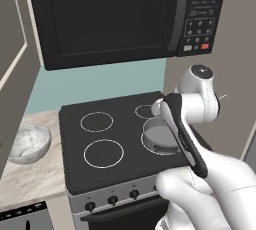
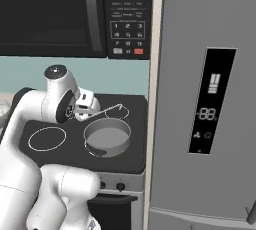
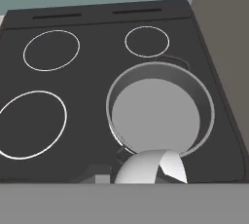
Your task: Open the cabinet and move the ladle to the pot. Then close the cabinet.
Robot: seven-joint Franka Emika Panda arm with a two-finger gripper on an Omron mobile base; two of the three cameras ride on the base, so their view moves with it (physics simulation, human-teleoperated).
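The pot point(image 1: 161, 135) sits on the stove's point(image 1: 95, 174) front right burner, under the microwave point(image 1: 120, 14), a bowl point(image 1: 29, 144) on the counter point(image 1: 35, 184) to its left.

black stovetop point(image 1: 120, 134) carrying the grey pot point(image 3: 160, 108), beige counter point(image 1: 35, 179) bearing a speckled bowl point(image 1: 30, 144)

A black stove point(image 1: 115, 139) with four white burner rings and a row of knobs point(image 1: 112, 200) along its front stands under a black microwave point(image 1: 120, 14) with a keypad point(image 2: 127, 29). On the beige counter point(image 1: 35, 179) left of the stove sits a speckled bowl point(image 1: 29, 144). Right of the stove rises a grey fridge point(image 2: 205, 99) with a dark display panel point(image 2: 212, 101). The wall point(image 1: 100, 81) behind is teal.
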